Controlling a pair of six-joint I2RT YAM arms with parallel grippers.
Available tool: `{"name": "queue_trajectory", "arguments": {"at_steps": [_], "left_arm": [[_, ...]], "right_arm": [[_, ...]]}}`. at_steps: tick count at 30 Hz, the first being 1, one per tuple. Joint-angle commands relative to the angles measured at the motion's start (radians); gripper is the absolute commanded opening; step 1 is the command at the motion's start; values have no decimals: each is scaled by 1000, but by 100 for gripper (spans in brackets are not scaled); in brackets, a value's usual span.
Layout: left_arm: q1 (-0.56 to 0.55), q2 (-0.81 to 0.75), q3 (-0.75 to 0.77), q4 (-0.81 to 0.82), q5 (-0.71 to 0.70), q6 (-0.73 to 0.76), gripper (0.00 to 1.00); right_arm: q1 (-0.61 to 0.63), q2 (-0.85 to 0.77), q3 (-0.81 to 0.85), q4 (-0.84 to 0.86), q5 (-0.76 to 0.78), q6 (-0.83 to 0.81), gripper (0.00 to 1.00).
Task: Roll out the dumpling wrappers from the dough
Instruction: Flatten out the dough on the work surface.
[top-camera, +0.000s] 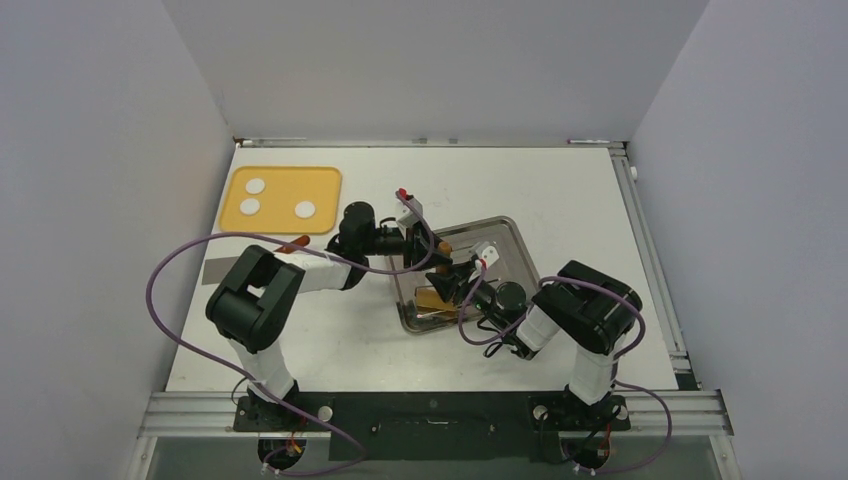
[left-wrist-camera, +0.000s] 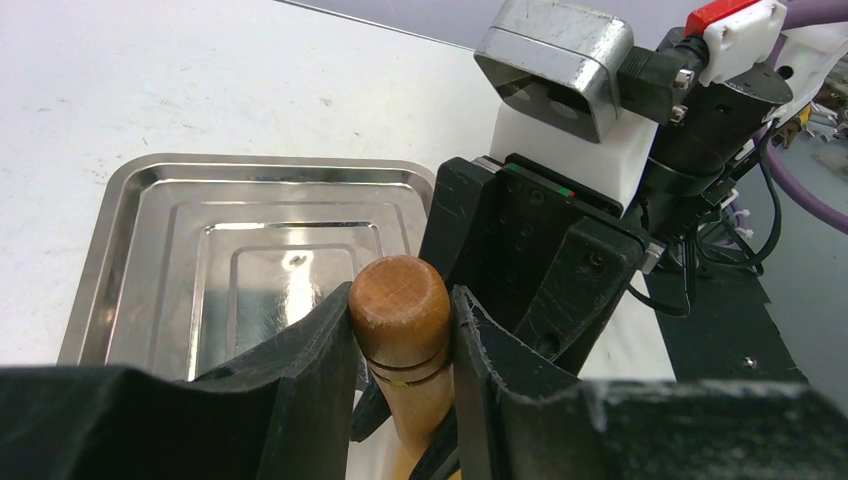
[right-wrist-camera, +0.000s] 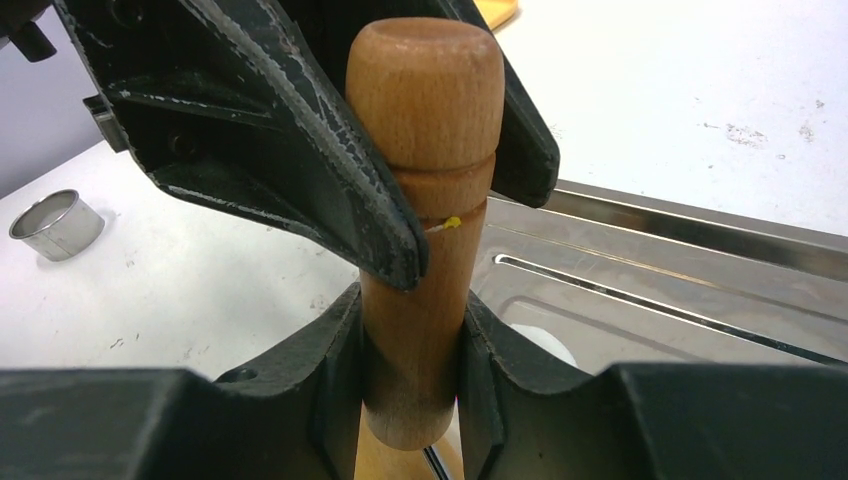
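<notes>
- Spreads a white table between plain grey walls on three sides, arm bases bolted along the near edge.
- Nearest, clamps the right gripper around a wooden rolling pin, fingers narrow and pressed against the wood.
- Just beyond, pinches the left gripper onto the same pin's rounded end, jaws close-set on it too.
- Holds the pin over a steel tray mid-table.
- Shows a small metal ring on the bare table, off to one side of the steel tray.
- Farthest, finds the dough, three white rounds, on a yellow tray at the far left, well apart from both grippers.
</notes>
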Motion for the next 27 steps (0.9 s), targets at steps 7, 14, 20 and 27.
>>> {"name": "queue_trajectory", "arguments": {"at_steps": [7, 14, 20, 27], "left_arm": [[3, -149, 180, -627, 70, 202, 0], [3, -40, 323, -694, 62, 228, 0], [8, 52, 302, -696, -9, 326, 0], [14, 33, 182, -726, -46, 407, 0]], "right_arm": [[-23, -201, 119, -362, 33, -80, 8], [-52, -219, 245, -474, 55, -161, 8], [-57, -101, 201, -424, 67, -190, 8], [-23, -24, 76, -397, 96, -140, 8]]}}
